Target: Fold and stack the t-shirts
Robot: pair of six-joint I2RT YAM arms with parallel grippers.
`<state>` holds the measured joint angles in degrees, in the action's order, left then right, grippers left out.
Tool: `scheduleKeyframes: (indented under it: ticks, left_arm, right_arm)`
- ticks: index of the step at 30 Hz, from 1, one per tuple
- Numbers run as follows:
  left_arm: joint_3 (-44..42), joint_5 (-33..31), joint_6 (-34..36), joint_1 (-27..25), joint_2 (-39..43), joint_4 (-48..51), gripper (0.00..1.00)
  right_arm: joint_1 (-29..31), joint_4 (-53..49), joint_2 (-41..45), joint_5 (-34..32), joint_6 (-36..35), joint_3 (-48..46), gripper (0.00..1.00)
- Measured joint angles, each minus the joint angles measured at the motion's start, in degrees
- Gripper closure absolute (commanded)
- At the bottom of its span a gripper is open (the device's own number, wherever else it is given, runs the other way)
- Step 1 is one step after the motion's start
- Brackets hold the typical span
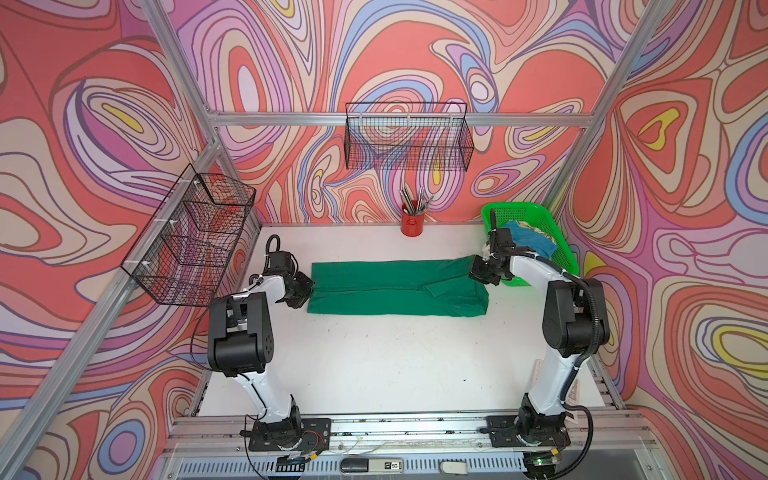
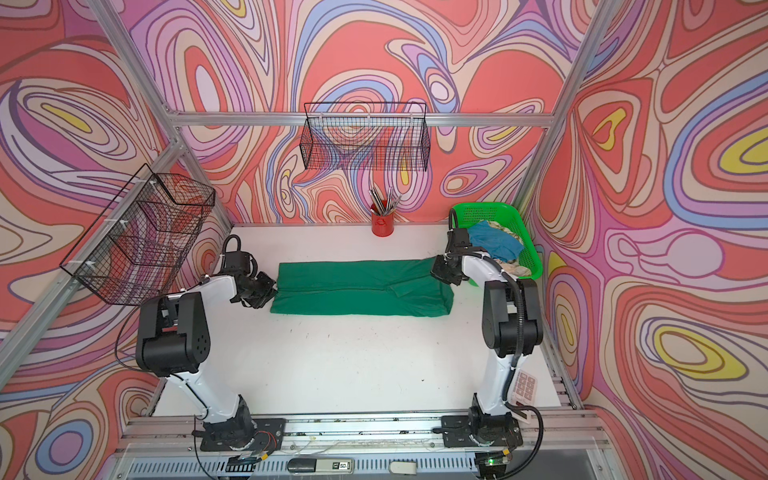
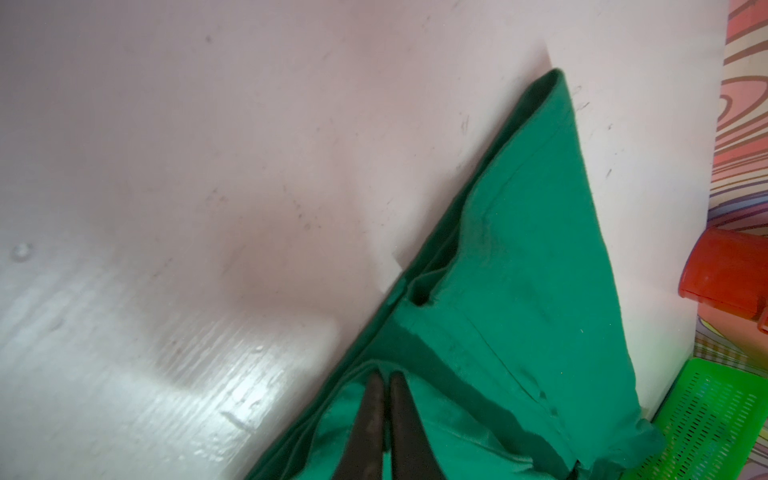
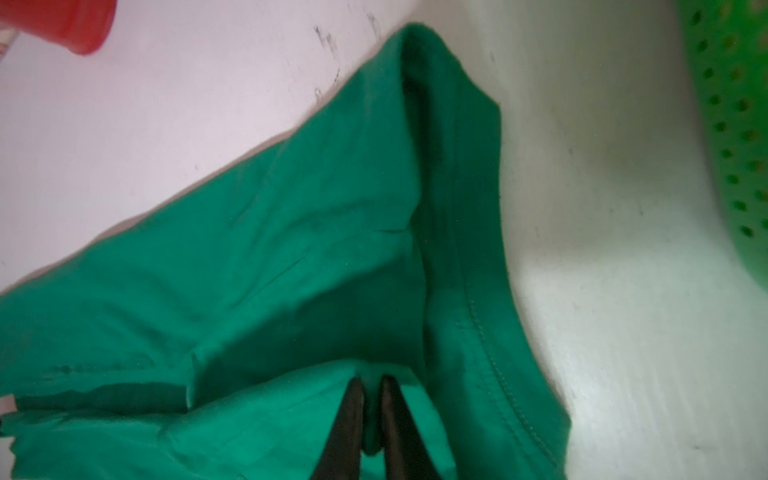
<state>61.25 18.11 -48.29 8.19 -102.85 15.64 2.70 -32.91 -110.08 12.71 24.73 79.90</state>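
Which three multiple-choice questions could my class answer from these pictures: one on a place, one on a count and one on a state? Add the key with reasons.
1. Where does the red cup stand?
A. in the middle of the table
B. at the table's back edge, by the wall
C. at the table's front edge

2. How many black wire baskets hang on the walls?
A. one
B. two
C. four

3. How does the dark green t-shirt lie?
A. balled up
B. hanging from a rail
C. folded into a long strip, flat on the table

Key:
1 B, it sits against the back wall.
2 B, one hangs on the back wall and one on the left wall.
3 C, both top views show a flat band with a lengthwise fold.
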Motion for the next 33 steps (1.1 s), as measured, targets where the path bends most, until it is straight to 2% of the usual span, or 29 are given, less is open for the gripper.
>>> scheduleKeyframes:
  ticks: [3,5,8,12,18,25,33]
  left_arm:
    - [0.00,-0.52,0.02,0.02,0.68,0.17,0.46]
    - [0.00,-1.01,0.11,0.00,1.77,0.70,0.41]
    - [0.00,-2.14,0.26,-0.15,4.63,1.73,0.35]
    - [0.00,-3.72,0.96,-1.20,9.60,2.93,0.31]
    - [-1.01,-4.76,1.40,-3.63,14.53,4.42,0.30]
    - [-5.33,-4.90,1.31,-3.87,16.90,5.64,0.30]
    - [-5.75,-4.81,1.07,-4.96,16.90,5.73,0.30]
  right_arm:
    - [0.00,0.28,0.09,-0.02,-0.11,0.44,0.68]
    - [0.02,0.31,0.55,0.00,0.00,0.15,0.60]
    - [0.83,0.74,3.30,0.24,0.63,-2.47,0.51]
    - [4.50,3.26,6.91,2.08,3.28,-7.32,0.44]
    - [9.66,9.20,6.01,5.77,8.04,-12.28,0.40]
    - [9.64,13.68,2.01,6.84,10.82,-12.76,0.37]
    - [9.66,16.15,0.24,7.78,12.37,-12.41,0.37]
